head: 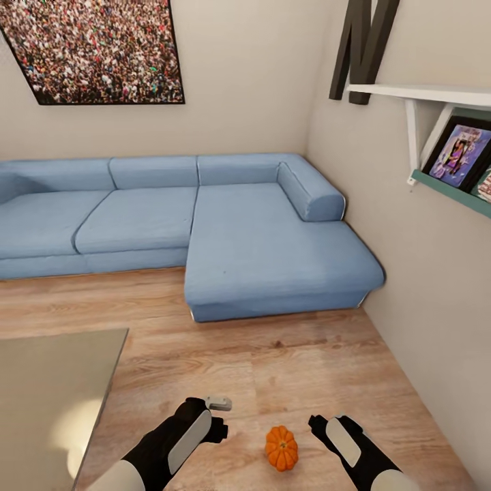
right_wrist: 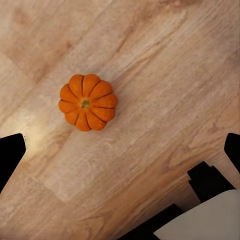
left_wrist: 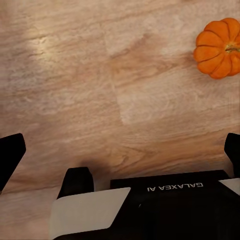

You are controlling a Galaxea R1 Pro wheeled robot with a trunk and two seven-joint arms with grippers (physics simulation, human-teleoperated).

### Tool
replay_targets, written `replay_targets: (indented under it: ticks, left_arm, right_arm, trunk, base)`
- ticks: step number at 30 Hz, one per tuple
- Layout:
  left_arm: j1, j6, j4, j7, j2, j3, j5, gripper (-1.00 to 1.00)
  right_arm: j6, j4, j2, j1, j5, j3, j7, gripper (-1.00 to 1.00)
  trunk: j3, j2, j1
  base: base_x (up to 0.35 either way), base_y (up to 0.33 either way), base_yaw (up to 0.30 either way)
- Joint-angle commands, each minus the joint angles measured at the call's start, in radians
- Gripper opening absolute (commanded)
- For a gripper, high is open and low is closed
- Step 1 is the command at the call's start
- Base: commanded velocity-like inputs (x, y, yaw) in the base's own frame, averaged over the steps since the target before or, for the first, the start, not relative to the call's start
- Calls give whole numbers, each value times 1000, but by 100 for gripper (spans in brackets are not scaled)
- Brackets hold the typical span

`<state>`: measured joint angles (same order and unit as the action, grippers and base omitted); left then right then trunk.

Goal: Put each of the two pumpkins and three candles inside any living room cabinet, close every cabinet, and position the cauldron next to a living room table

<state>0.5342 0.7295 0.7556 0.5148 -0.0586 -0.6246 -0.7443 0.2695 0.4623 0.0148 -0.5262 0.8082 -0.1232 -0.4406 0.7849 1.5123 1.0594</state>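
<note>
One small ribbed orange pumpkin (head: 281, 448) sits upright on the wooden floor between my two arms. In the left wrist view the pumpkin (left_wrist: 218, 48) lies off to one side of my left gripper (left_wrist: 120, 150), whose black fingertips stand wide apart and open over bare floor. The right wrist view has the pumpkin (right_wrist: 88, 102), stem up, ahead of my right gripper (right_wrist: 120, 150), which is also open and empty. In the head view the left gripper (head: 217, 421) and the right gripper (head: 318, 425) hang low on either side of the pumpkin. The candles, cabinet and cauldron are out of view.
A blue L-shaped sofa (head: 204, 225) fills the back and right of the room. A grey table top (head: 48, 389) juts in at the lower left. The right wall (head: 423, 286) carries a white shelf (head: 423, 94) with pictures. Wooden floor lies between sofa and table.
</note>
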Motion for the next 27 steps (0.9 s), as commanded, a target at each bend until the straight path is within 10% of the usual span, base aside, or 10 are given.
replay_targets:
  ticks: [1,27]
  left_arm:
    - [1,1,1,10,0,-3,-10,100]
    - [1,-2,1,10,0,-3,-10,100]
  right_arm:
    - [4,2,-1,0,6,-6,-7,100]
    - [7,6,-5,0,5,-7,-2,100]
  trunk:
    - [1,0,0]
    - [1,0,0]
  base:
    - [0,0,287]
    - [91,-6,41]
